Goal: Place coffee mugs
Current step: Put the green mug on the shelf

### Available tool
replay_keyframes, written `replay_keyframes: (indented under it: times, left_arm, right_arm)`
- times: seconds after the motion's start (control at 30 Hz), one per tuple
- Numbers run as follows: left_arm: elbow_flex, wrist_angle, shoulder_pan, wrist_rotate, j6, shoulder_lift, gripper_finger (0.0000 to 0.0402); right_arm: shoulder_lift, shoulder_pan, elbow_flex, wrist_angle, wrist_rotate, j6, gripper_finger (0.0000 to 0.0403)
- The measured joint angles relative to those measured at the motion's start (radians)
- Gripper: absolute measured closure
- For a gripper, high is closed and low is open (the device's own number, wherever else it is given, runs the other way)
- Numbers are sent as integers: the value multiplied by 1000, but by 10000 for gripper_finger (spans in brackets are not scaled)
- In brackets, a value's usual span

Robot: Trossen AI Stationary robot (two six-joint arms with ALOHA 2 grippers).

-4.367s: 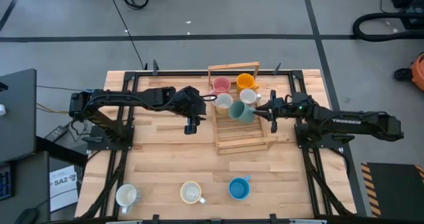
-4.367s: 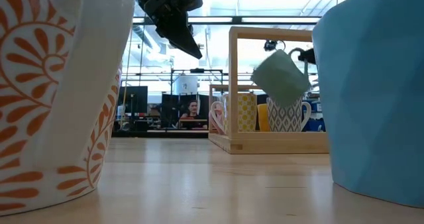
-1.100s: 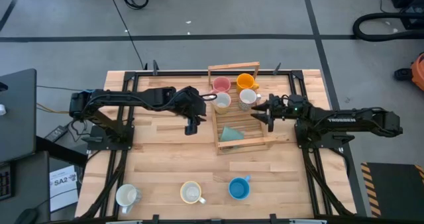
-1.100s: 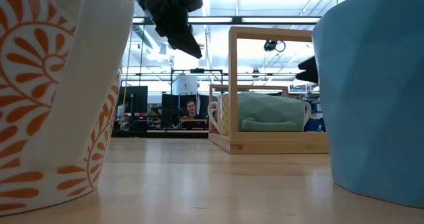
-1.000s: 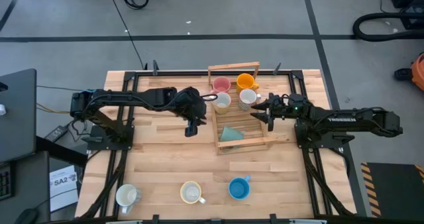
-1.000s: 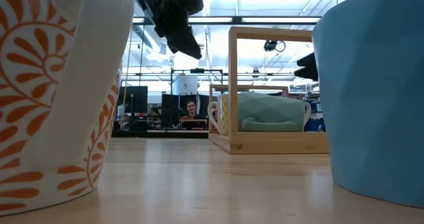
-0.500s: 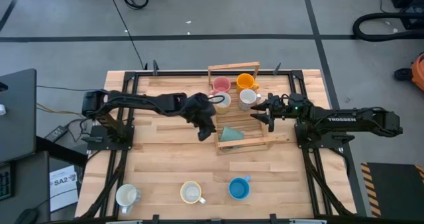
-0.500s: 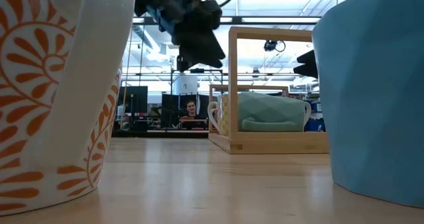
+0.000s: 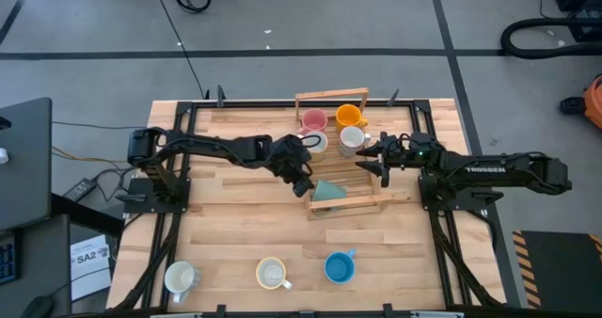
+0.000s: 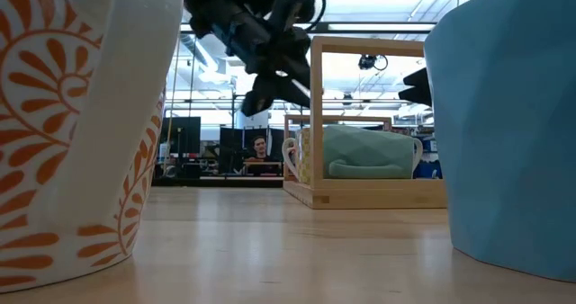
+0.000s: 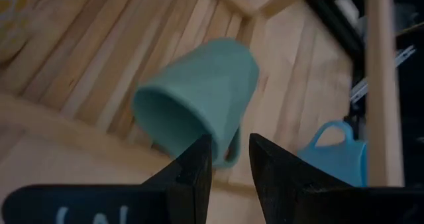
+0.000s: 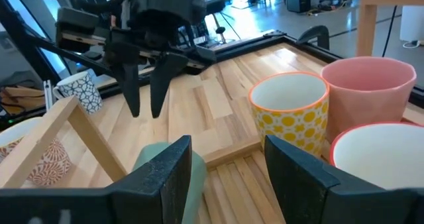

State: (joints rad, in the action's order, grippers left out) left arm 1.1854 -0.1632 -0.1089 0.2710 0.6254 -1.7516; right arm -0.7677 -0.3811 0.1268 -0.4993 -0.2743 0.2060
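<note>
A green mug [image 9: 327, 191] lies on its side on the slats of the wooden crate [image 9: 361, 203], with its mouth [image 11: 165, 114] facing the crate's left rail. My left gripper [image 9: 305, 183] hangs open over that rail, above and left of the mug, fingers slanting down toward it [image 11: 228, 144]. My right gripper [image 9: 369, 160] stands open at the crate's right side [image 12: 226, 148]. Pink [image 9: 312, 120], orange [image 9: 348, 116], yellow-patterned [image 12: 291, 111] and white [image 9: 352, 139] mugs stand upright at the crate's far end.
Three mugs stand near the table's front edge: white with a dark pattern, white with an orange pattern [image 9: 179, 278], and blue [image 9: 339, 267]. The crate's tall handle frame [image 10: 315, 115] rises beside my left gripper. Bare tabletop [image 9: 235, 219] lies between the crate and the front mugs.
My left gripper has moved toward the table's right edge and a little nearer, coming over the crate's left rail by the green mug, and has turned toward the mug. The green mug has come to lie on its side.
</note>
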Motion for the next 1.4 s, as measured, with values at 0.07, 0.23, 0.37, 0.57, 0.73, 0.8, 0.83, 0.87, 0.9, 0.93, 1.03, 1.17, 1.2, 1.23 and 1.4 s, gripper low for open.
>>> replay_keyframes:
  times: [0.07,0.23,0.37,0.57,0.73,0.8,0.83,0.87,0.9,0.93,1.03,1.17,1.2,1.23,1.4]
  left_arm:
    - [0,0,0,-1,5,-5,294]
    - [0,23,1,-14,40,-18,294]
    - [-1,30,2,-25,46,-33,294]
    - [0,64,6,-31,52,-67,294]
    - [1,91,20,-31,53,-92,294]
    - [-2,101,31,-31,53,-101,294]
    - [1,121,35,-31,53,-109,294]
    - [1,121,38,-31,53,-113,294]
    - [0,113,43,-30,52,-115,294]
    - [0,117,48,-30,52,-120,294]
    - [-1,133,59,-30,53,-137,294]
    - [0,181,72,-31,39,-156,294]
    - [-1,186,75,-31,39,-158,294]
    - [-1,213,75,-31,37,-167,294]
    - [1,237,75,-23,32,-181,295]
  right_arm:
    - [1,0,0,3,0,-4,207]
    - [-9,0,0,-5,0,-34,207]
    - [-12,0,0,-1,1,-43,207]
    - [-13,0,0,-1,3,-44,207]
    - [-16,0,0,-10,3,-51,207]
    - [-19,0,0,-16,4,-52,207]
    - [-19,0,0,-14,3,-52,207]
    - [-19,0,0,-19,3,-52,207]
    - [-22,0,0,-25,3,-52,207]
    - [-24,0,0,-24,3,-52,207]
    - [-27,0,0,-25,3,-52,207]
    - [-29,0,0,-24,3,-52,207]
    - [-31,0,0,-24,3,-52,207]
    - [-31,0,0,-22,3,-52,207]
    - [-32,0,0,-22,3,-52,207]
